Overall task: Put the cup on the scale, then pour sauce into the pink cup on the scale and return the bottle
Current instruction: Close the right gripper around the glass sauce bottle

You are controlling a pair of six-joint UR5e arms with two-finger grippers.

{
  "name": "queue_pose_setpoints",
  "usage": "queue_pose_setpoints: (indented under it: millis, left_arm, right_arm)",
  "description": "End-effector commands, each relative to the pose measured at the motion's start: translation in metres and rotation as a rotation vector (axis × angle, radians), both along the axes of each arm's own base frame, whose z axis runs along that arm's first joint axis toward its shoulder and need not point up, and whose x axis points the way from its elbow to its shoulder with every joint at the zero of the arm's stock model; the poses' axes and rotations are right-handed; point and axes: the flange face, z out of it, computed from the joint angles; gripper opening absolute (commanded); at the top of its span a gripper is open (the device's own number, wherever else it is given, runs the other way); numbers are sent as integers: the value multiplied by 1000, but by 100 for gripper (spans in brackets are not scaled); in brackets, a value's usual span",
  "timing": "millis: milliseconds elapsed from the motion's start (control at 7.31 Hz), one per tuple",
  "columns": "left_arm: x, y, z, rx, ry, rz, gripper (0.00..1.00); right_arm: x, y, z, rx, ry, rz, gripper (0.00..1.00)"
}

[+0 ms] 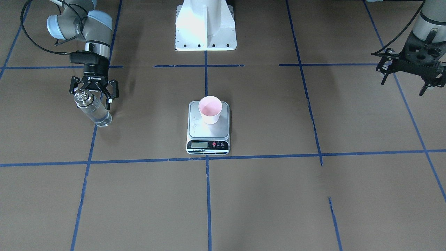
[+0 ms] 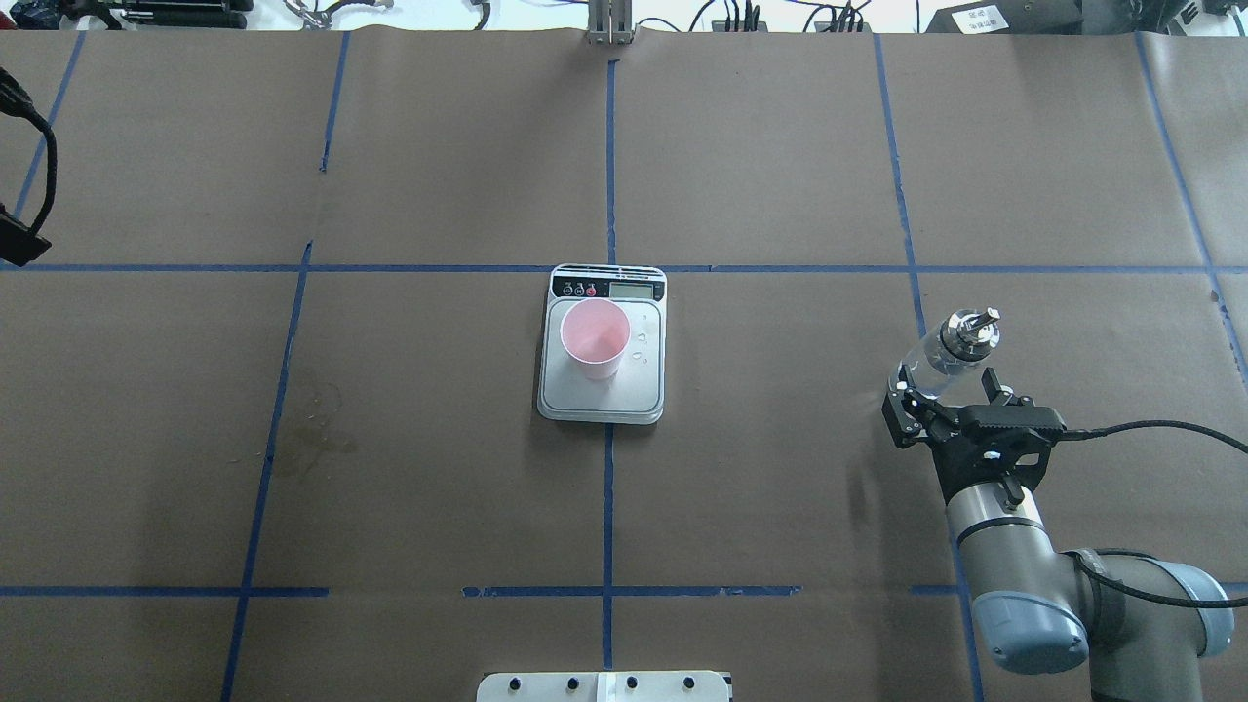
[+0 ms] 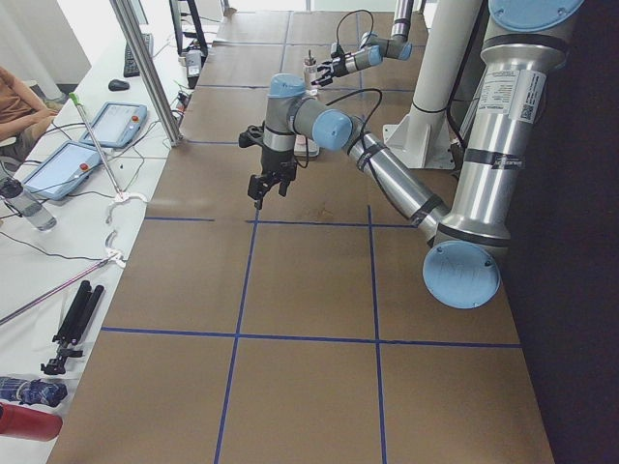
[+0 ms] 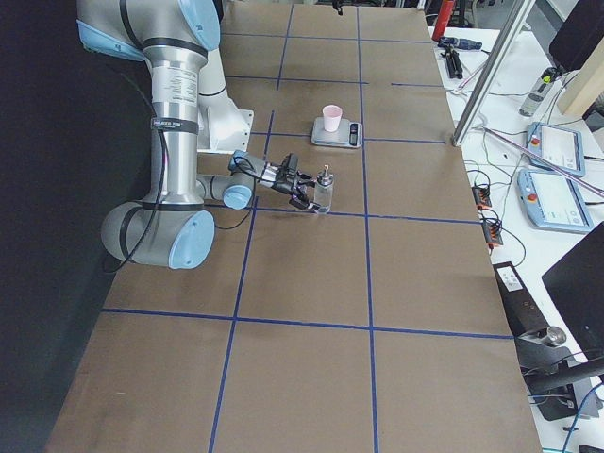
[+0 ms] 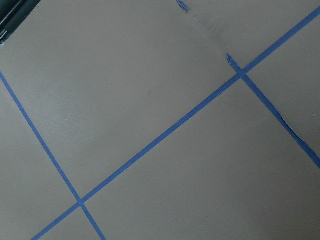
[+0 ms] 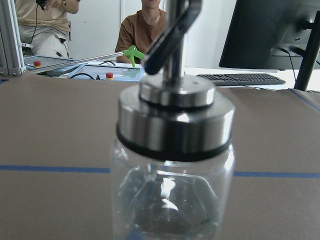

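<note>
One step looks done: cup (image 1: 210, 109) sits on scale (image 1: 208, 134), drops (image 1: 195, 121) beside it. Bottle (image 1: 95, 113) stands on surface (image 1: 278, 195), far right; right hand (image 1: 93, 99) spread around it, not yet gripped. Left hand (image 1: 403, 87) open, empty. Gripping the bottle seems next.

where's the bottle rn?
In the overhead view the bottle stands on the table's right side, well right of the scale and cup. It sits between the open jaws of the right pincer.

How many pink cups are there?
1. The cup stands upright on the scale, near the middle of the table. No other cup shows in any view.
</note>
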Motion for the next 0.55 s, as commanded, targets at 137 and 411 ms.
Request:
queue_pose_setpoints:
  millis: [137, 411]
  left_arm:
    - [-1, -2, 0, -1, 0, -6, 100]
    - [-1, -2, 0, -4, 1, -7, 100]
  right_arm:
    - [4, -9, 0, -12, 15, -2, 100]
    - [2, -14, -6, -20, 6, -5, 94]
